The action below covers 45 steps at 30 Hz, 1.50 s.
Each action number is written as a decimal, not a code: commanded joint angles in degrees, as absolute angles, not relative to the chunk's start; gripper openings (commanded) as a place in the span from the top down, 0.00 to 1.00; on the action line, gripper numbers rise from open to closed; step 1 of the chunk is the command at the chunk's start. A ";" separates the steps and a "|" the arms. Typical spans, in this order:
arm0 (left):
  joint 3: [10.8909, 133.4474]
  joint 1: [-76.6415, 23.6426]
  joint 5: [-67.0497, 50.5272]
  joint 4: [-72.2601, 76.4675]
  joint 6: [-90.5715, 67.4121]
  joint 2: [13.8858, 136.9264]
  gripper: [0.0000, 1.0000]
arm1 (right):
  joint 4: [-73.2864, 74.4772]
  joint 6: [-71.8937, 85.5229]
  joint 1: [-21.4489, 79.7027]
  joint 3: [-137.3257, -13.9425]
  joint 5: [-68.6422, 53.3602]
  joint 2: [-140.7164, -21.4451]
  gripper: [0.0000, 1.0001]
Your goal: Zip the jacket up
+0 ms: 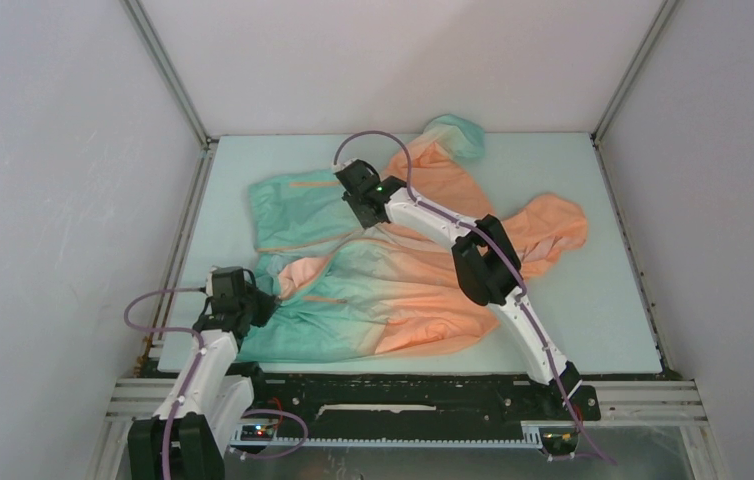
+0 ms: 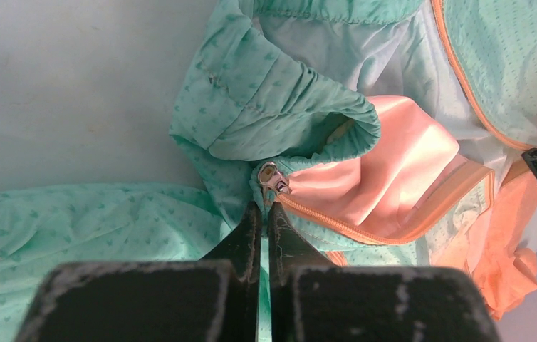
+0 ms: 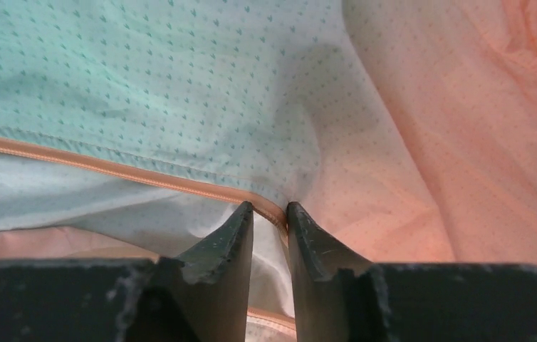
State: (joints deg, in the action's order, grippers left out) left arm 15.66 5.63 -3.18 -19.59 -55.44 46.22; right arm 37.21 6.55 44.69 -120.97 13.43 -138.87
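Note:
The jacket point(image 1: 393, 290) lies spread and rumpled on the table, teal at the left and orange toward the hood point(image 1: 553, 225) at the right. My left gripper point(image 1: 258, 302) is at the teal hem by the table's near-left edge. In its wrist view the left gripper point(image 2: 264, 206) is shut on a fold of teal fabric just below the metal zipper slider point(image 2: 274, 178), where the orange zip point(image 2: 351, 228) starts. My right gripper point(image 1: 358, 200) is over the jacket's upper middle. Up close the right gripper point(image 3: 270, 206) is nearly shut and still closing, its tips straddling the orange zip edge point(image 3: 109, 167).
The pale table mat point(image 1: 593, 320) is bounded by white walls and metal frame posts point(image 1: 168, 70). A black rail point(image 1: 403, 395) runs along the near edge between the arm bases. One sleeve point(image 1: 458, 135) reaches toward the back.

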 commanded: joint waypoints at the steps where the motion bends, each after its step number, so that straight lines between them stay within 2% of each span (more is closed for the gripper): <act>1: 18.98 5.95 -3.12 -19.89 -54.58 45.20 1.00 | 35.71 5.54 44.80 -124.72 17.23 -139.48 0.80; 5: 18.98 5.94 -2.92 -19.99 -54.51 45.07 1.00 | 35.31 4.85 44.36 -126.38 18.91 -138.84 1.00; 9: 18.82 6.01 -2.14 -20.06 -54.41 45.16 1.00 | 35.42 5.08 42.78 -123.35 19.99 -134.27 1.00; 16: 19.82 5.97 -2.32 -18.76 -54.02 47.78 1.00 | 33.52 8.54 37.05 -106.86 9.87 -122.97 1.00; 20: 20.71 5.97 -2.16 -19.37 -53.08 49.73 1.00 | 30.56 10.18 34.82 -98.38 11.36 -119.35 1.00; 21: 20.78 5.98 -2.37 -19.18 -52.82 50.09 1.00 | 30.13 9.94 34.56 -97.75 11.51 -119.21 0.98; 22: 20.87 5.97 -2.70 -19.09 -52.48 50.49 1.00 | 30.43 9.58 34.73 -98.15 11.45 -119.49 0.86; 24: 21.43 5.95 -3.03 -20.01 -51.82 51.53 1.00 | 31.14 7.90 35.80 -100.27 10.87 -120.08 0.70; 27: 22.04 5.98 -2.79 -21.93 -51.48 52.87 1.00 | 31.07 6.39 39.27 -104.69 14.20 -120.13 0.49; 31: 22.05 5.97 -2.69 -23.54 -51.65 52.64 1.00 | 29.02 5.41 44.68 -109.87 16.42 -120.52 0.35; 35: 21.85 5.97 -4.00 -22.89 -51.18 51.40 1.00 | 28.11 4.69 48.36 -116.45 6.66 -125.00 0.33; 40: 20.84 5.93 -6.22 -20.28 -50.83 49.67 1.00 | 29.46 9.05 49.74 -126.91 -6.85 -134.82 0.43; 45: 19.03 5.97 -8.84 -16.81 -50.06 47.91 1.00 | 25.64 12.55 50.09 -128.71 -13.24 -139.52 0.47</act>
State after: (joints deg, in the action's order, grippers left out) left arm 18.87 5.65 -5.74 -20.95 -52.18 49.71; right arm 27.77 8.75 50.70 -126.93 -5.13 -135.46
